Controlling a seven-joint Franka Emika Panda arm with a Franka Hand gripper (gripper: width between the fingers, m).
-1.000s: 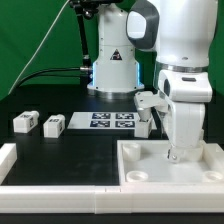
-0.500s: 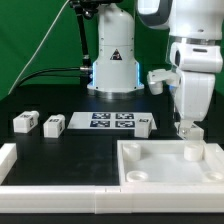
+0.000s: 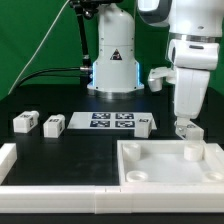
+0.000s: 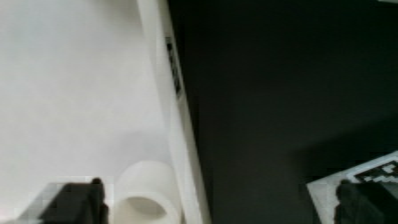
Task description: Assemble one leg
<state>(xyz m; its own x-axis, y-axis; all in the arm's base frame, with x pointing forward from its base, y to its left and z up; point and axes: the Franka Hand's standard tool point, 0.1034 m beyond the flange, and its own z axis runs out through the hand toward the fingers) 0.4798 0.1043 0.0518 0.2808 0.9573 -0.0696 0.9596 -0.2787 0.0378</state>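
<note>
A round white socket is in the far right corner of the large white tray-like part. It also shows in the wrist view as a rounded white post by the tray's rim. My gripper hangs just above and behind that socket. It is open and empty, and touches nothing. In the wrist view the gripper has its fingers wide apart, with one dark finger over the tray beside the socket. Four white legs lie on the black table: two at the exterior view's left, one by the marker board's right end and one just right of it, under my fingers.
The marker board lies flat in the middle of the table. The robot's white base stands behind it. A white rim runs along the table's front and left edge.
My gripper has risen off the tray's corner and backed slightly away.
</note>
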